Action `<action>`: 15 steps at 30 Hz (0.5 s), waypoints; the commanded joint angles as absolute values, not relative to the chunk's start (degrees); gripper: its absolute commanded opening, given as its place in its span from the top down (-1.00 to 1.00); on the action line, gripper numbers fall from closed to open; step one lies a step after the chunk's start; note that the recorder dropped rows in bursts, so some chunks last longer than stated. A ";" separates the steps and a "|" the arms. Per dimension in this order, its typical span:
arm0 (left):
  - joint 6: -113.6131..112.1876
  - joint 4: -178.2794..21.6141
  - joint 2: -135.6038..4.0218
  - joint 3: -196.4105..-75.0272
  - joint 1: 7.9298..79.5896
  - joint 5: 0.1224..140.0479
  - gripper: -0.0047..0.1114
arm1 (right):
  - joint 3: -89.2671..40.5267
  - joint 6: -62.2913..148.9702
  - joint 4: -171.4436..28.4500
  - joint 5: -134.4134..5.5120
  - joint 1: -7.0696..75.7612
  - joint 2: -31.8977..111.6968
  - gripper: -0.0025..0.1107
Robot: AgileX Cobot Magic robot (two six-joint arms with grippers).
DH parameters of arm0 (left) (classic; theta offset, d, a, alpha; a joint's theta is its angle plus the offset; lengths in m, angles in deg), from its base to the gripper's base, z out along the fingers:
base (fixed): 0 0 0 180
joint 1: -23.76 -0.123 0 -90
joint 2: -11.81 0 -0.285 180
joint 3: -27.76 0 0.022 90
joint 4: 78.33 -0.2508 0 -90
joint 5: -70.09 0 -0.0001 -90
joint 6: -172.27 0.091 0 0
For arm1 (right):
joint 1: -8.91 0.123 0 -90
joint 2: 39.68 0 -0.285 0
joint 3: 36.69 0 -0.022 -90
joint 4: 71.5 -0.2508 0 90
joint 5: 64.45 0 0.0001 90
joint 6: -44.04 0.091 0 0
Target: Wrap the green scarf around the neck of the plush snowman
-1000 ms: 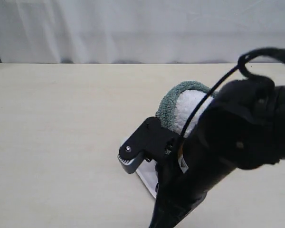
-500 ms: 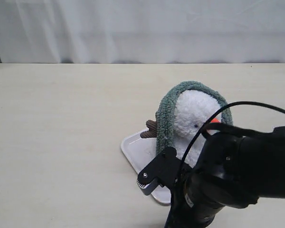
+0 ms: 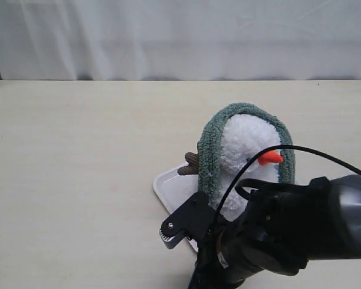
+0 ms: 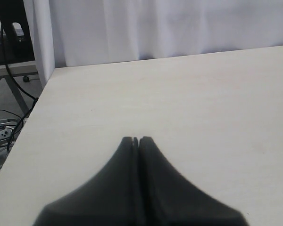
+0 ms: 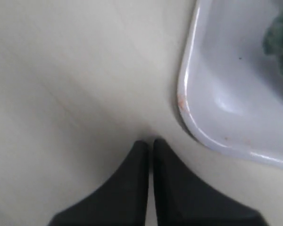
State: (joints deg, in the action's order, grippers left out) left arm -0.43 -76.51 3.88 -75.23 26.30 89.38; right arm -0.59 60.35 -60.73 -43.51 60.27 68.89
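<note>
Sage-green, fuzzy ribbed knit scarf (image 3: 209, 158) lies as an arch over the crown of the fluffy white plush snowman (image 3: 245, 147), running down both sides of its face like a hood. It sits on the head, not at the neck, and no crossing or tuck shows. I judge the wrap to be only partly done: the strip is on the toy, but it has yet to come down to the neck and have its ends brought round. Where the ends lie I cannot tell, since the bulky black right arm (image 3: 295, 232) covers the toy's lower body in the exterior view.

The snowman stands in a shallow white rectangular tray (image 3: 171, 186) on the pale wooden table (image 3: 78, 156). The right arm's jaws are clenched together on nothing, hanging over bare table just beside the tray's rounded corner (image 5: 186, 101); a scrap of green knit shows inside the tray in that wrist view. The left arm's jaws are likewise pressed tight and empty, over open table well apart from the toy.

A white curtain (image 3: 168, 36) hangs behind. In the scarf's way are the orange cone nose (image 3: 269, 159), which juts out between the two hanging sides, and one brown corduroy twig arm (image 3: 191, 163) poking out beside the strip
</note>
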 commanded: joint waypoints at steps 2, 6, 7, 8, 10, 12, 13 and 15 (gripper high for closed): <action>-0.35 -76.20 4.02 -75.03 26.02 88.59 0.92 | -4.56 60.83 -57.31 -41.75 60.12 72.57 0.89; -0.35 -76.20 4.02 -75.03 26.02 88.59 0.92 | -8.73 60.83 -55.52 -38.00 60.12 73.95 0.89; -0.35 -76.20 4.02 -75.03 26.02 88.59 0.92 | -9.51 60.83 -55.52 -37.85 60.12 73.95 0.89; -0.35 -76.20 4.02 -75.03 26.02 88.59 0.92 | -10.17 60.83 -55.52 -37.72 60.12 73.95 0.89; -0.35 -76.20 4.02 -75.03 26.02 88.59 0.92 | -11.94 60.99 -55.52 -36.12 60.12 73.95 0.89; -0.35 -76.20 4.02 -75.03 26.02 88.59 0.92 | -12.78 60.99 -55.94 -33.98 60.12 73.84 0.89; -0.35 -76.20 4.02 -75.03 26.02 88.59 0.92 | -12.59 60.74 -55.94 -33.75 60.39 73.55 0.89; -0.35 -76.20 4.02 -75.03 26.02 88.59 0.92 | -10.78 60.65 -55.35 -34.99 61.31 72.02 0.89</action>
State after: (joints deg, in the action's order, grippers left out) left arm -0.43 -76.51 3.88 -75.23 26.30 89.38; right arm -12.23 60.66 -56.20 -35.43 60.49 73.81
